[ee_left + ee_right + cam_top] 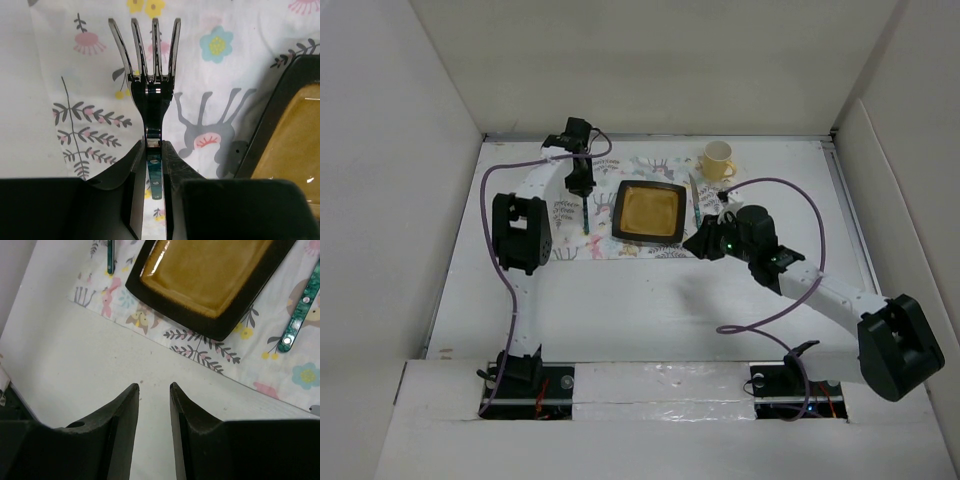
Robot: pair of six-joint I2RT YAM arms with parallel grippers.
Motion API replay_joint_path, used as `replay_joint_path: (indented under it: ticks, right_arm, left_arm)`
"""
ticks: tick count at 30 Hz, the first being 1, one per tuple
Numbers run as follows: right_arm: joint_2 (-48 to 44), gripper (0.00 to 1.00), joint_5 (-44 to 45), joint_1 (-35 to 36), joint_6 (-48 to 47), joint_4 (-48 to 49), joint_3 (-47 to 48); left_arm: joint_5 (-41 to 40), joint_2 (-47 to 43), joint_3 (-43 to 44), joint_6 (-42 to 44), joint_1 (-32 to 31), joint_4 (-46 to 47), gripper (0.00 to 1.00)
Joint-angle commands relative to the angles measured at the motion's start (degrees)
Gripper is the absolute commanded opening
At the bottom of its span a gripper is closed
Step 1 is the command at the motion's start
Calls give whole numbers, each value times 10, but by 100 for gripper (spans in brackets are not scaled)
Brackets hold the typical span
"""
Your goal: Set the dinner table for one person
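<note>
Left arm [520, 235] and right arm [825, 292]: white tubular links joined by bulky matte-black housings. Left cable [486, 215] and right cable [818, 225]: both lilac, thin, hanging in loose loops beside the links. Small green light [729, 243] on the right wrist housing. Left claw [152, 146] and right claw [154, 386]: alike, two black tapered fingers with curved outer edges, flat inner faces, faintly grainy plastic.

High rear camera down onto dinner table [650, 300], close wrist views sharing plate [648, 212]
</note>
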Motion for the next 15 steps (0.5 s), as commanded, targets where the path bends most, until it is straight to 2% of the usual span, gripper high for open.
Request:
replay_joint_path:
  ticks: [1, 9, 12, 13, 15]
  right_arm:
    - [4, 37, 4, 8, -8, 27, 12]
    - [5, 37, 21, 13, -15, 18, 17]
    - [2, 37, 35, 13, -16, 16, 18]
    - [2, 37, 35, 13, -16, 15, 18]
    - [2, 37, 33, 13, -19, 12, 19]
  left_arm:
    - [1, 13, 21, 11, -4, 0, 0]
    - [37, 34, 11, 10, -4, 25, 0]
    - [42, 37, 9, 8, -4, 22, 11]
    - [39, 35, 8, 7, -4, 23, 28]
    - [36, 21, 0, 3, -4, 32, 45]
